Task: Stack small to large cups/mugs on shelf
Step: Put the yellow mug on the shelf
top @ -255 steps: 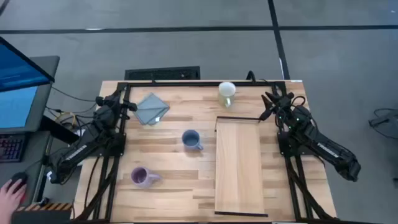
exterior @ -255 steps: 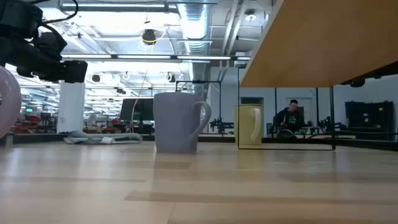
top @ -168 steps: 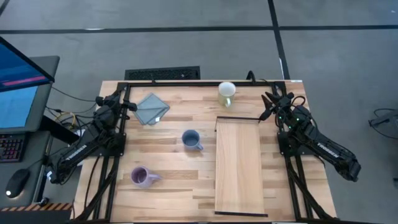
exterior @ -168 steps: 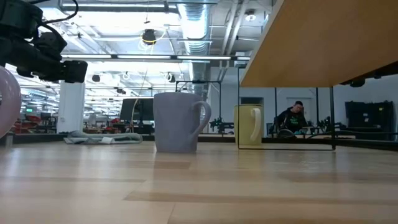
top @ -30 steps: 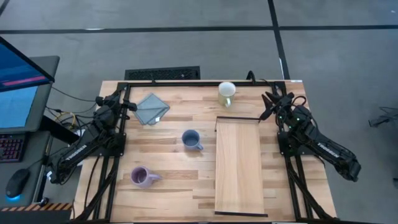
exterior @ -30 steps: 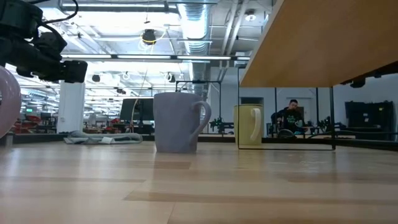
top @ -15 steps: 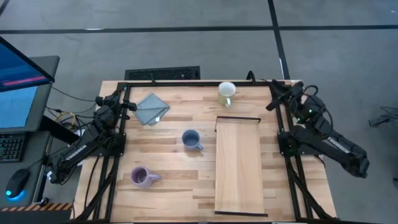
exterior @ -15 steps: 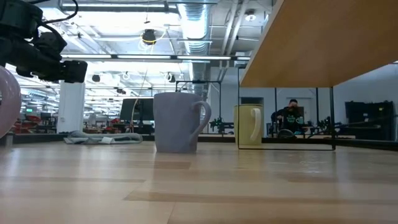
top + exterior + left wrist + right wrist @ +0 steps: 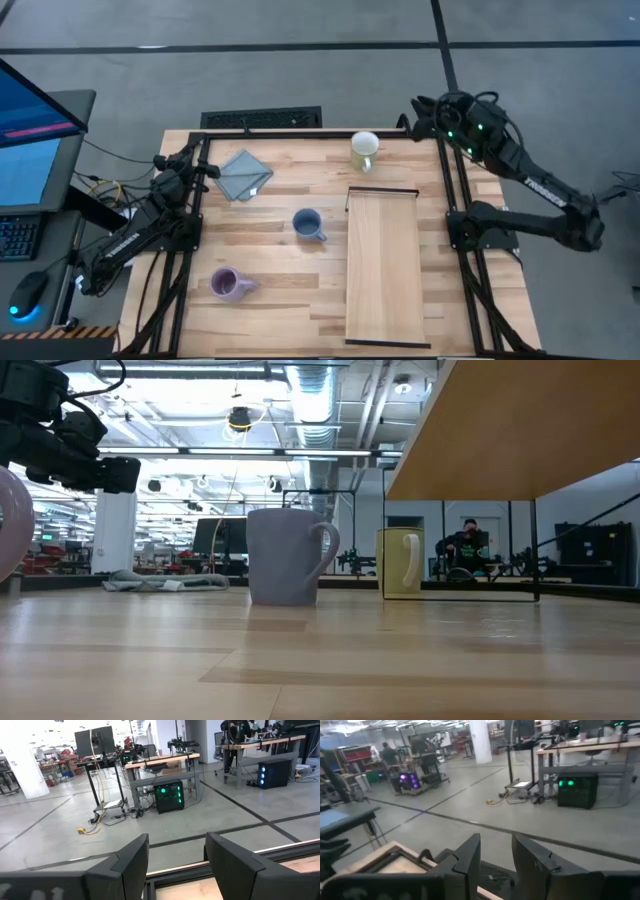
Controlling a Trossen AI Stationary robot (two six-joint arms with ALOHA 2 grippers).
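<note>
You had nothing stacked yet: the shelf (image 9: 384,262) was bare, with the white mug (image 9: 364,148) beyond its far end, the blue mug (image 9: 307,224) and purple mug (image 9: 229,285) to its left. Right gripper (image 9: 418,108) and left gripper (image 9: 205,166) both hung spread, empty-fingered.

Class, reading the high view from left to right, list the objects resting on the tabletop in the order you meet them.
purple mug → grey cloth → blue mug → cream mug, with the shelf reaching farthest right.
</note>
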